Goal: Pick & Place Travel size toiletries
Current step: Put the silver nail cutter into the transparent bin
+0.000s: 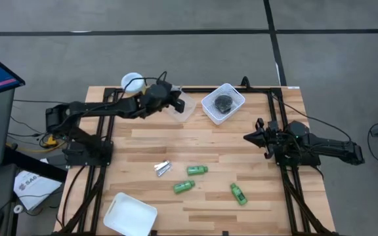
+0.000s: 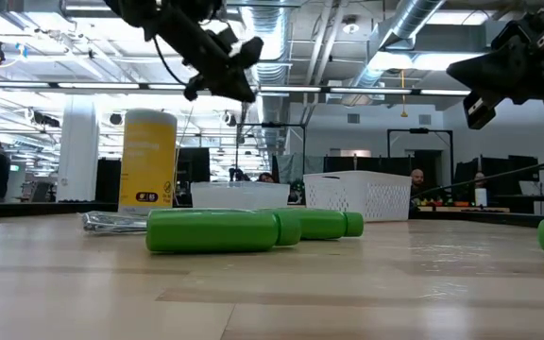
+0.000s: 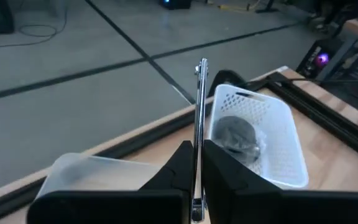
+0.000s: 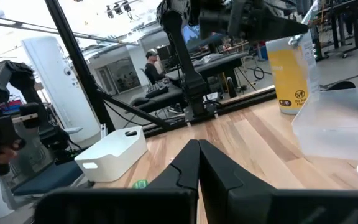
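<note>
The left gripper [image 1: 176,100] hangs over the clear plastic tub [image 1: 184,107] at 12 o'clock on the wooden worktop [image 1: 254,164], clenched on a slim silvery tube [image 3: 199,137] held upright. The white lattice basket [image 1: 236,99] beside it holds a dark round piece [image 1: 222,102]. More silvery tubes [image 1: 162,168] and three smooth green bottles [image 1: 197,170] lie near 6 o'clock. The right gripper [image 1: 249,137] waits at 3 o'clock, pressed closed.

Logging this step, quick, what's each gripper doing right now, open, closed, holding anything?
Left gripper: closed on a slim silvery tube, above the clear tub.
Right gripper: jaws closed, holding nothing, at the table's right edge.
</note>
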{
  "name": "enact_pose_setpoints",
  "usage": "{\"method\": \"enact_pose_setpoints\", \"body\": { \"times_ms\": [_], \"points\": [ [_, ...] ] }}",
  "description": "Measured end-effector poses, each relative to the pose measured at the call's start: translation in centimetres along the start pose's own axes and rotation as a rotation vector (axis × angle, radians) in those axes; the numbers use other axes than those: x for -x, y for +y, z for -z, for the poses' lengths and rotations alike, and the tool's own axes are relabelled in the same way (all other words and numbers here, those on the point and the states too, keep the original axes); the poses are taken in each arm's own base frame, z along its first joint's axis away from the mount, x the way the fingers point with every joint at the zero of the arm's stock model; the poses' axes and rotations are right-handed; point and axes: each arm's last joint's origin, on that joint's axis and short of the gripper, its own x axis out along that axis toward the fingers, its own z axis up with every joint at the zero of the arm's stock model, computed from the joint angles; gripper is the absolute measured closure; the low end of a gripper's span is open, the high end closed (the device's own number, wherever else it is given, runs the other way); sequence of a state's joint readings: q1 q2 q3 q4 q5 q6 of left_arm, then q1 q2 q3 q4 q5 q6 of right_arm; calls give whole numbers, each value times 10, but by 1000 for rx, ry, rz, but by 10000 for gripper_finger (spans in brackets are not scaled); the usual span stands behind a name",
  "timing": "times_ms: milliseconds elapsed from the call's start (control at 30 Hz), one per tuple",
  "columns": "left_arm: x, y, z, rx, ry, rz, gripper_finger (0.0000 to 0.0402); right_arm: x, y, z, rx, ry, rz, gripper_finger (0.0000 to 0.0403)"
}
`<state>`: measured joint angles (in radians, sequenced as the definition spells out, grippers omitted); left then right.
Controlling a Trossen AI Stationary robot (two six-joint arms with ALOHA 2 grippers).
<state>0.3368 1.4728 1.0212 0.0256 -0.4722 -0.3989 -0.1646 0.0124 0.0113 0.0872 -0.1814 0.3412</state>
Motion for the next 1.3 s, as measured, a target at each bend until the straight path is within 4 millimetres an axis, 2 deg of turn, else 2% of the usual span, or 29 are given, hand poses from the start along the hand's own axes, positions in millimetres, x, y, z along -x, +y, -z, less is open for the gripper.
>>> {"method": "enact_pose_setpoints", "body": {
  "times_ms": [500, 1000, 1300],
  "points": [
    [-47, 7, 35, -17, 87, -82, 395, 0, -3, -1, 3, -11, 33, 403],
    [-72, 9, 67, -6, 154, -161, 394, 0, -3, -1, 3, -14, 36, 403],
    [-84, 6, 93, -15, 253, -123, 384, 0, -3, -1, 3, -13, 36, 403]
  ]
}}
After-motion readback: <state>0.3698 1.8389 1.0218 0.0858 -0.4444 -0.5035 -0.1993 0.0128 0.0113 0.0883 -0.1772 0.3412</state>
